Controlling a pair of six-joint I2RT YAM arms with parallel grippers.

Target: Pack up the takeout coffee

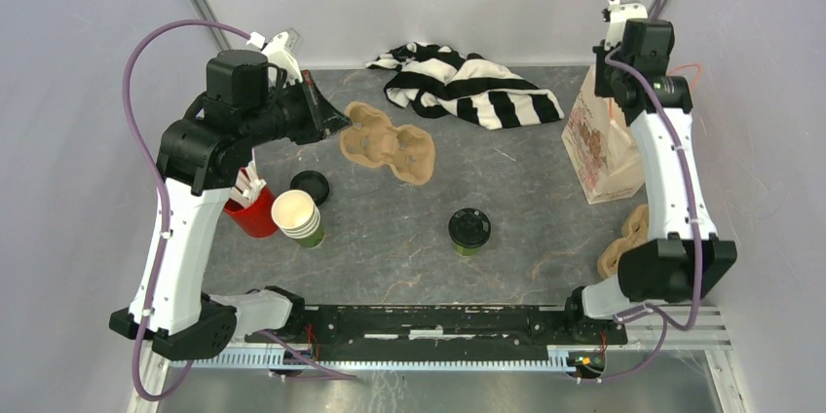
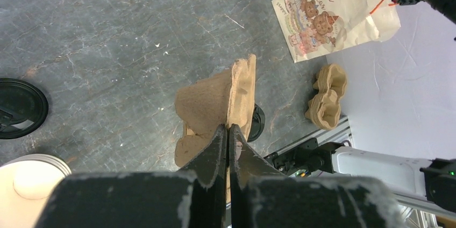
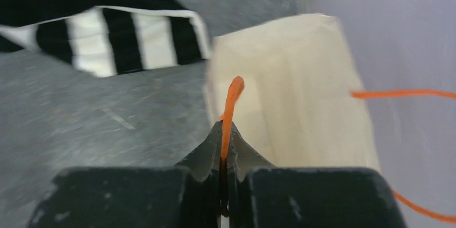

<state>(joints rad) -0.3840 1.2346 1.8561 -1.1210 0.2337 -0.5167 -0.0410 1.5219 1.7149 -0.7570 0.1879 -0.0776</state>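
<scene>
The takeout coffee [image 1: 469, 230], a green cup with a black lid, stands upright in the middle of the table, apart from both grippers. In the left wrist view only an edge of the takeout coffee [image 2: 258, 123] shows behind the brown pulp cup carrier [image 2: 212, 104]. My left gripper [image 2: 227, 128] is shut on the rim of that carrier [image 1: 387, 145], at the back left. My right gripper [image 3: 226, 131] is shut on the orange string handle [image 3: 231, 99] of the paper bag [image 3: 290, 93], which stands at the right [image 1: 602, 145].
A stack of lidless green cups [image 1: 300, 216], a loose black lid [image 1: 310, 186] and a red cup [image 1: 251, 216] sit near the left arm. A striped cloth [image 1: 468, 84] lies at the back. More pulp carriers [image 1: 623, 238] are stacked by the right arm.
</scene>
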